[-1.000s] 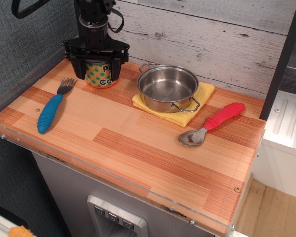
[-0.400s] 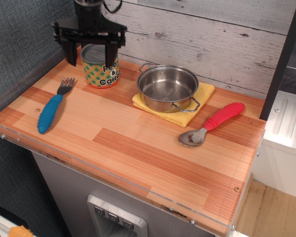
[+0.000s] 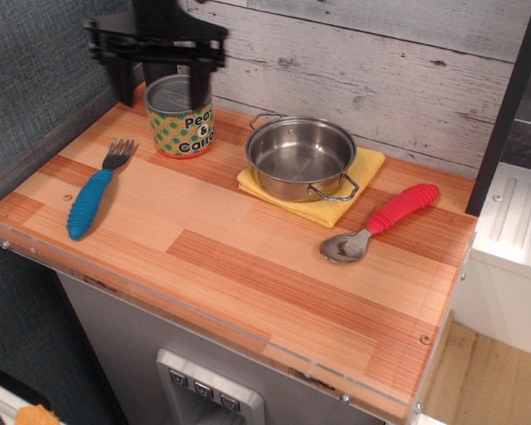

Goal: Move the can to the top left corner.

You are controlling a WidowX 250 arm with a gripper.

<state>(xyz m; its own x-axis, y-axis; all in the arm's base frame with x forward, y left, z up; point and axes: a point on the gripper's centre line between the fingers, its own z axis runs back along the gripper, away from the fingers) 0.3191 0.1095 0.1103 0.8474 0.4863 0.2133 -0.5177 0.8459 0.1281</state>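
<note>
since the earlier frames the gripper (image 3: 160, 87) has risen off the can (image 3: 180, 116); a second ago its fingers straddled the can low at the label, and now the whole black assembly sits higher, near the top edge of the frame, with the can's grey lid mostly showing. the can itself has not shifted.

the gripper's jaws are spread wide, holding nothing. one black finger (image 3: 124, 88) hangs down to the left of the can, the other finger (image 3: 199, 84) comes down over the lid's right rear part; whether that one touches the rim cannot be told.

the can stands upright in the upper left of the frame, on the striped wood tabletop (image 3: 248, 257), close to the top left corner (image 3: 134, 88) where the grey plank wall (image 3: 380, 71) meets the dark textured side panel (image 3: 35, 88). its label of green and orange dots faces the camera, with the white patch reading "peas & carrots" partly visible.

just below and left of the can lies a blue-handled fork (image 3: 93, 197), tines pointing up toward it, apart from it. right of the can, at centre frame, a shiny steel pot (image 3: 301, 158) rests on a yellow cloth (image 3: 358, 177). a red-handled spoon (image 3: 382, 221) lies further right, bowl toward the lower left.
</note>
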